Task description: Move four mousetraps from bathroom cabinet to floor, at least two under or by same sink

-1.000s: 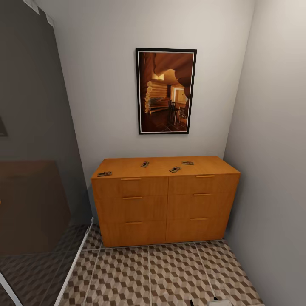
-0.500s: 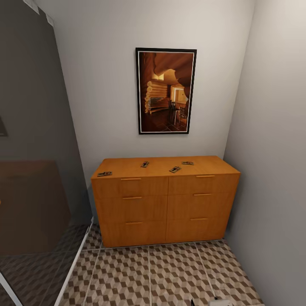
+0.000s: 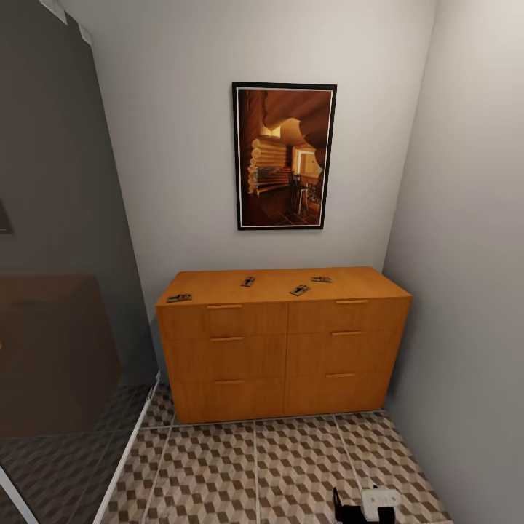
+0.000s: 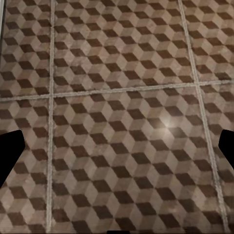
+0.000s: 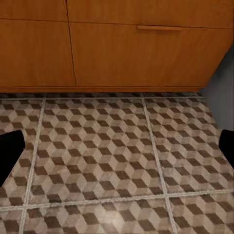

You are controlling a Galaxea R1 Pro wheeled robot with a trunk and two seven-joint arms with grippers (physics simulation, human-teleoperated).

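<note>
The orange-brown cabinet (image 3: 284, 349) stands against the far wall, its drawers closed. Several mousetraps lie on its flat top: one at the left front corner (image 3: 179, 298), one near the middle (image 3: 248, 281), and two toward the right (image 3: 300, 290) (image 3: 321, 279). The cube-patterned bathroom floor (image 3: 276, 466) lies in front of it. My right gripper (image 3: 362, 504) shows at the bottom edge of the head view, far below the top. In the right wrist view the right gripper (image 5: 117, 148) is open over the tiles facing the bottom drawers (image 5: 146, 53). My left gripper (image 4: 117, 151) is open above bare tiles (image 4: 122, 63).
A dark glass partition (image 3: 58, 255) with a white floor rail closes off the left side. A grey wall (image 3: 473, 291) runs close along the cabinet's right end. A framed picture (image 3: 284, 155) hangs above the cabinet.
My right gripper has risen into the bottom of the head view. The cabinet and the mousetraps have not moved.
</note>
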